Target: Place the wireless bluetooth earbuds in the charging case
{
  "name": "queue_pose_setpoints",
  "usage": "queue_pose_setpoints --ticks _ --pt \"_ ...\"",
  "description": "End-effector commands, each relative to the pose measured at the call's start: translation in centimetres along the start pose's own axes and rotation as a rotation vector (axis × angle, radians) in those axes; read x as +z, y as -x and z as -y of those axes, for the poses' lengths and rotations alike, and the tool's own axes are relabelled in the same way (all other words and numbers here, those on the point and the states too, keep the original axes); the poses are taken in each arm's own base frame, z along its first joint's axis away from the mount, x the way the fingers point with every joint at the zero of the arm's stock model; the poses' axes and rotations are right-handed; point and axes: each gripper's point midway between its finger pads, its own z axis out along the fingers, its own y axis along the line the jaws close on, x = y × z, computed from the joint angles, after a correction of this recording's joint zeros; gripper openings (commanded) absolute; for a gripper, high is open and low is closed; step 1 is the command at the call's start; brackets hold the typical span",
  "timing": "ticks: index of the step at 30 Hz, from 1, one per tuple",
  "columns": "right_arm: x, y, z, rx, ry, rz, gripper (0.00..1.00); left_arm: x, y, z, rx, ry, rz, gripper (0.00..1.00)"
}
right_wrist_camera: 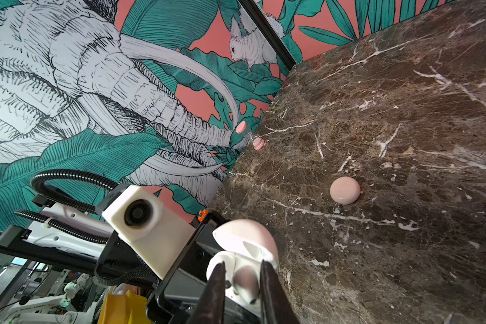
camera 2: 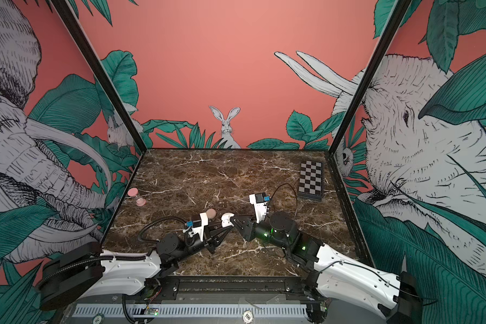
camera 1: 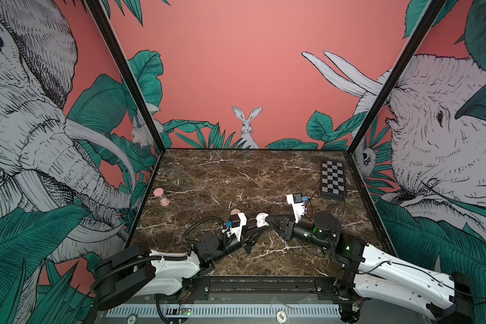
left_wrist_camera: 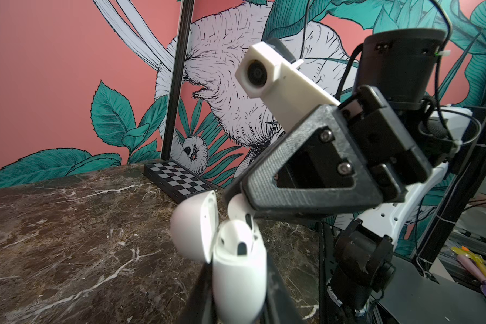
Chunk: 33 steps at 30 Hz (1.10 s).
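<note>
My left gripper [left_wrist_camera: 237, 270] is shut on the body of a white charging case [left_wrist_camera: 239, 277], held above the marble with its lid [left_wrist_camera: 194, 227] swung open. The case shows in both top views [camera 1: 261, 219] [camera 2: 226, 219] between the two gripper tips. One earbud [left_wrist_camera: 233, 234] sits in a socket of the case. A second earbud [right_wrist_camera: 246, 277] rests at the case mouth between the fingers of my right gripper [right_wrist_camera: 243, 263]. Those fingers stand slightly apart: one touches the bud, and a narrow gap shows at the other.
A round pinkish case [right_wrist_camera: 345, 190] lies shut on the marble just beyond the left wrist [camera 2: 210, 213]. A pink hourglass [camera 1: 161, 197] stands by the left wall. A checkered board [camera 1: 333, 179] lies at the back right. A black rail runs along the front edge.
</note>
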Motion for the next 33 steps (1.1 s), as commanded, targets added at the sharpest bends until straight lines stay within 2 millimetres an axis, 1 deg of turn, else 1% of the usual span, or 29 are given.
queue_pose_setpoints --ticks 1,9,12,13,15,16,18,19,21,23,26,30,33 --pt "-0.2 0.0 -0.6 -0.012 0.009 -0.012 0.24 0.2 2.5 0.7 0.013 -0.027 0.088 0.00" --pt "-0.9 0.7 -0.9 -0.036 -0.006 0.003 0.30 0.1 2.2 0.7 0.013 -0.030 0.079 0.00" --pt "-1.3 1.2 -1.1 -0.046 -0.013 0.017 0.35 0.0 2.1 0.8 0.014 -0.035 0.077 0.00" --pt "-1.6 1.6 -1.2 -0.052 -0.019 0.027 0.38 0.0 2.0 0.9 0.014 -0.039 0.074 0.00" --pt "-2.4 2.2 -1.3 -0.079 -0.045 0.037 0.47 0.0 1.9 1.0 0.014 -0.048 0.069 0.00" --pt "-2.9 2.7 -1.4 -0.097 -0.062 0.043 0.54 0.0 1.8 1.1 0.015 -0.054 0.065 0.00" --pt "-3.8 3.8 -1.6 -0.130 -0.098 0.047 0.74 -0.1 1.6 1.5 0.014 -0.074 0.059 0.00" --pt "-4.0 4.1 -1.6 -0.134 -0.104 0.045 0.82 -0.1 1.6 1.6 0.008 -0.083 0.056 0.00" --pt "-3.8 4.8 -2.1 -0.105 -0.051 0.028 0.91 -0.1 1.6 2.3 0.002 -0.119 0.052 0.00" --pt "-3.3 5.3 -2.4 -0.038 0.027 0.009 0.97 -0.2 1.7 2.8 -0.007 -0.149 0.050 0.00" --pt "-2.6 5.7 -2.2 0.055 0.101 -0.006 0.98 -0.4 1.8 3.3 -0.020 -0.179 0.047 0.00" --pt "-1.8 4.7 -3.2 0.081 0.203 -0.080 0.98 -0.6 2.2 3.8 -0.040 -0.203 0.050 0.00" --pt "-1.5 4.0 -3.3 0.108 0.229 -0.114 0.98 -0.4 2.4 3.9 -0.085 -0.207 0.032 0.00"
